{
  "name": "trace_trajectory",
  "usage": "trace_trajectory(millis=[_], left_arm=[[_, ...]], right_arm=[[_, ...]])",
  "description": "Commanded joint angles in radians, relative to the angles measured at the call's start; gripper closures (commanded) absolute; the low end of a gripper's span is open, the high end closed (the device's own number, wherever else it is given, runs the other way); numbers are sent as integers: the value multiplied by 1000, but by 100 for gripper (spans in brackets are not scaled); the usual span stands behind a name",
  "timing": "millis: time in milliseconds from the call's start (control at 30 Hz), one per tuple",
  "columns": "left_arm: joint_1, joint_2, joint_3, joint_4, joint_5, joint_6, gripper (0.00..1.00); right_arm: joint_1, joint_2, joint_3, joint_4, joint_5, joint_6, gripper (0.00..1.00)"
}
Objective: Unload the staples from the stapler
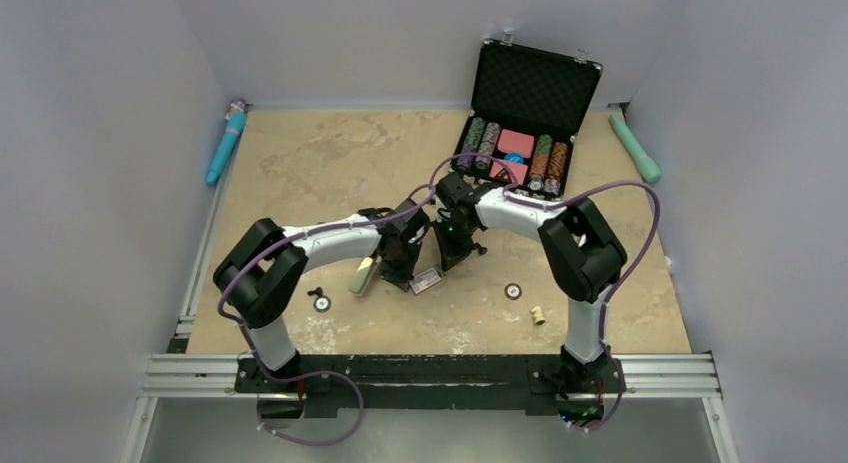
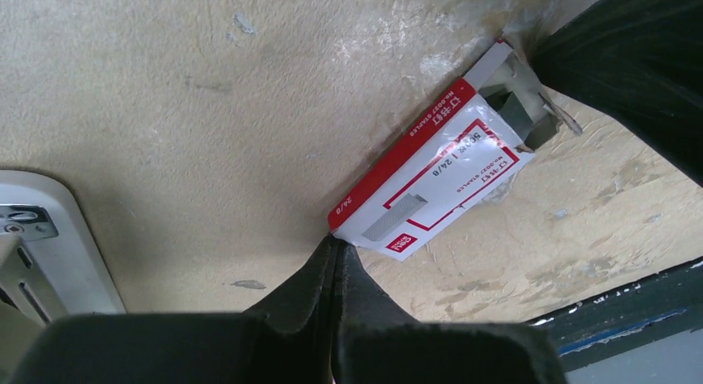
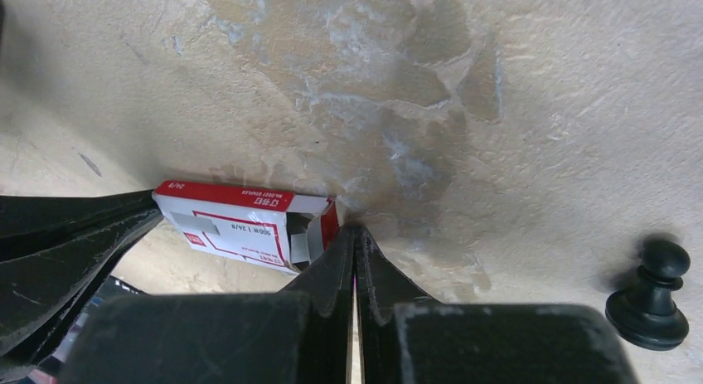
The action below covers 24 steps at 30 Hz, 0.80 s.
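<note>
The stapler (image 1: 362, 276) is a silvery-grey body lying on the table left of my left gripper; its pale edge shows in the left wrist view (image 2: 37, 243). A small red-and-white staple box (image 1: 427, 280) lies between both grippers, one end open (image 2: 431, 172) (image 3: 240, 222). My left gripper (image 1: 413, 281) is shut, its tips (image 2: 336, 241) touching the box's closed corner. My right gripper (image 1: 441, 267) is shut, its tips (image 3: 355, 229) at the box's open end. A thin silvery sliver (image 2: 562, 114) shows there; I cannot tell whether it is the staples.
An open black poker-chip case (image 1: 530, 113) stands at the back right. Teal tools lie at the far left (image 1: 225, 143) and far right (image 1: 636, 148). Two black-rimmed discs (image 1: 322, 304) (image 1: 513, 291), a beige piece (image 1: 538, 314) and a black pawn (image 3: 651, 297) lie nearby.
</note>
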Motion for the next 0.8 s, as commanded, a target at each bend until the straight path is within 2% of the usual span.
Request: trace_trajectory(millis=[0, 433, 633, 767], left_arm=[[-7, 24, 49, 52, 29, 4, 100], [-5, 46, 71, 56, 31, 1, 100], [-3, 25, 68, 30, 9, 9, 100], [-2, -32, 82, -27, -32, 28, 100]], right_arm=[[40, 14, 49, -4, -52, -24, 100], [40, -12, 33, 16, -149, -40, 100], [27, -37, 23, 1, -125, -32, 100], [-23, -81, 7, -35, -60, -22, 100]])
